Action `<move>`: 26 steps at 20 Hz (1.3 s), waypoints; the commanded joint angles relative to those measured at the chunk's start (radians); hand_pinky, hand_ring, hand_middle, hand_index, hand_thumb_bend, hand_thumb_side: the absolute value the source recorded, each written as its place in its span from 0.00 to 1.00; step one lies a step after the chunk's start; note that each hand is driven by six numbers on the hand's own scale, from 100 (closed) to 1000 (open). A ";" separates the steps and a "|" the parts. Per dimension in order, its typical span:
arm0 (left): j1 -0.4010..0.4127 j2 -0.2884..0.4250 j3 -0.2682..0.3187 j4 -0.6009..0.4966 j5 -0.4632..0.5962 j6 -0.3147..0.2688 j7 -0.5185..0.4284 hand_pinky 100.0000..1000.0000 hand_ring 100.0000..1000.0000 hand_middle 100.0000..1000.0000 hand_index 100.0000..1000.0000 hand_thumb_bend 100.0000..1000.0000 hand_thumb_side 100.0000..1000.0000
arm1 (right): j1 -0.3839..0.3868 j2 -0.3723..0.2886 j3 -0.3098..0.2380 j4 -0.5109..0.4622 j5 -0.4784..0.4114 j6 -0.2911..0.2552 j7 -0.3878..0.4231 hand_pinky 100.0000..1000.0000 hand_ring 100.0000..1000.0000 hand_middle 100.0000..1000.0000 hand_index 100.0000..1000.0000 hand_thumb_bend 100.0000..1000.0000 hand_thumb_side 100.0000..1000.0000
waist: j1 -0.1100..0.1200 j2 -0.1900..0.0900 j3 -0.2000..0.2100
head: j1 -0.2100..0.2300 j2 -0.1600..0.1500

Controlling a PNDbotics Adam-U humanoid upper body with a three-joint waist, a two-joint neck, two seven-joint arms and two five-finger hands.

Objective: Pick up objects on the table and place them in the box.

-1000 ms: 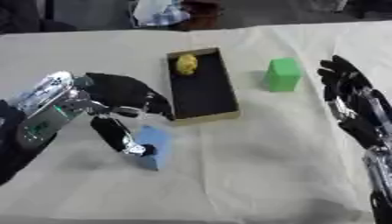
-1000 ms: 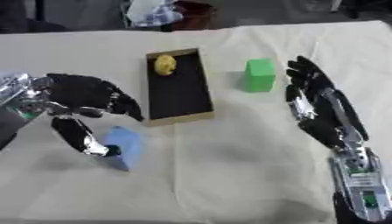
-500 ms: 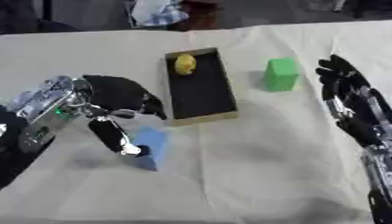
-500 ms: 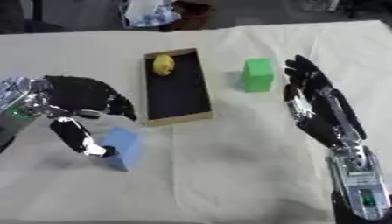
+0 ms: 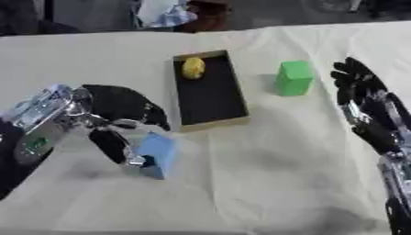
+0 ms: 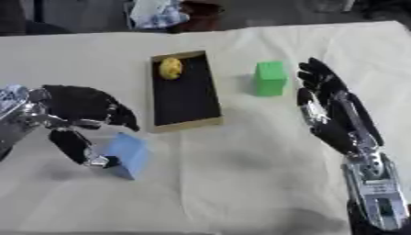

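Observation:
A blue block (image 5: 158, 154) lies on the cloth-covered table, left of centre. My left hand (image 5: 119, 109) is curled round it: the thumb (image 5: 115, 147) lies against its left face and the fingers arch over its top edge. Beyond it stands the shallow box (image 5: 210, 98), black inside with a tan rim, holding a small yellow object (image 5: 192, 68) at its far end. A green block (image 5: 293, 78) stands upright to the right of the box. My right hand (image 6: 333, 112) hovers open, fingers straight, just right of the green block and apart from it.
The cream cloth (image 5: 265, 174) covers the whole table, with bare room in front and at the right. Crumpled cloth and dark items (image 5: 164, 11) lie beyond the far edge.
My left hand has shifted slightly left and down, closing in on the blue block, which has barely moved. The right hand has stayed put.

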 commanded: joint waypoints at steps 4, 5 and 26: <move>0.000 0.042 0.013 -0.027 -0.041 -0.119 -0.094 0.78 0.79 0.82 0.92 0.39 0.86 | -0.008 -0.020 -0.004 -0.013 0.006 -0.002 -0.002 0.96 0.93 0.91 0.99 0.00 0.46 | -0.004 -0.023 0.001 | -0.006 0.005; 0.002 0.041 0.011 -0.024 -0.049 -0.123 -0.089 0.78 0.79 0.82 0.92 0.39 0.85 | -0.008 -0.020 -0.004 -0.012 0.007 -0.002 -0.002 0.96 0.93 0.91 0.99 0.00 0.46 | -0.005 -0.023 0.001 | -0.006 0.005; 0.019 -0.011 0.080 -0.010 0.006 -0.025 0.156 0.72 0.64 0.56 0.72 0.04 0.21 | -0.007 -0.017 -0.007 -0.010 0.004 -0.002 -0.003 0.96 0.93 0.91 0.99 0.00 0.46 | -0.011 -0.023 0.002 | -0.019 0.005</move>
